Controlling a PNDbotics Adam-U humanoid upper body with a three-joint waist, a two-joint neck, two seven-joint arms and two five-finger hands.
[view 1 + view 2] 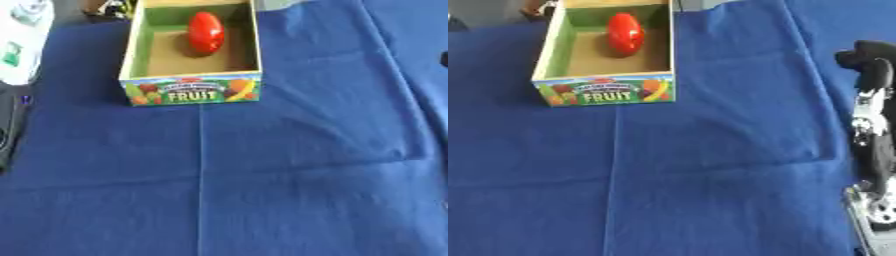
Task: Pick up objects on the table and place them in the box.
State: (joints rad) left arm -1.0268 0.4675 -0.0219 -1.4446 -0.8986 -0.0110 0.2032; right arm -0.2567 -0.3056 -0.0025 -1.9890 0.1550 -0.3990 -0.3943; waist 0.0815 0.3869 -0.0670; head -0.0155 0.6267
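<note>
A blue cloth (289, 165) covers the table. At its far side stands 1 open box (252, 45) labelled FRUIT, with 1 red, egg-shaped fruit (206, 32) lying inside it. The right hand (874, 115) rises along the right edge, fingers bent, tips pointing left, holding nothing, well apart from box and fruit.

One box (191, 90) (labelled FRUIT), one red fruit (206, 32).
</note>
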